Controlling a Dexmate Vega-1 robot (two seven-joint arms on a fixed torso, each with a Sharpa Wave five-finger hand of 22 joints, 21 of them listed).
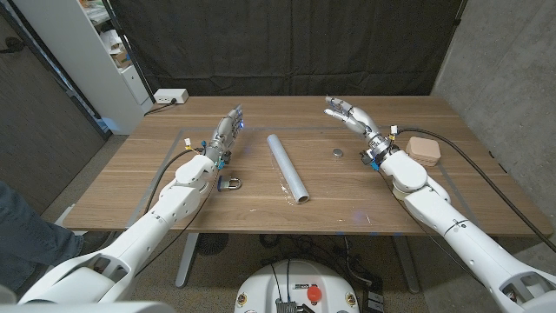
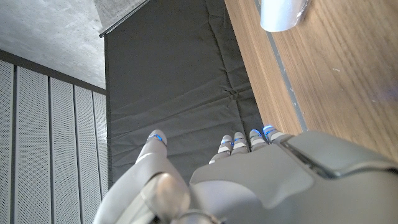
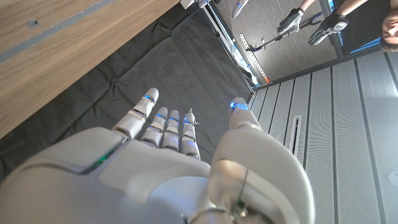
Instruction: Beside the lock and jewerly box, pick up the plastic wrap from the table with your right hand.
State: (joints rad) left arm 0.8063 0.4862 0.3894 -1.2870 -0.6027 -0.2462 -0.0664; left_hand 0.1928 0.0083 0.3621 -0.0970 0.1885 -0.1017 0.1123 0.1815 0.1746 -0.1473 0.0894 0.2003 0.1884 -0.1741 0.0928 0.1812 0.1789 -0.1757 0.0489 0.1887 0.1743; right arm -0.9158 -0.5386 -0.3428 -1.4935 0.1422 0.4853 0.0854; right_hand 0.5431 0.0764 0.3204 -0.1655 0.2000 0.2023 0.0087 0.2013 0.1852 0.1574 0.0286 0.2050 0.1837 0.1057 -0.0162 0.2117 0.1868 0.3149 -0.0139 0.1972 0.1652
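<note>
Silvery plastic wrap (image 1: 287, 168) lies mid-counter, its long axis running from far to near, angled slightly toward the right arm's side at the near end. It sits between the lock (image 1: 229, 183) and the small round jewelry box (image 1: 338, 152). The right hand (image 1: 351, 114), fingers spread and empty, hovers beyond the box. The left hand (image 1: 228, 129), likewise released, stands beyond the lock. The left wrist view shows the roll's end (image 2: 283, 14).
</note>
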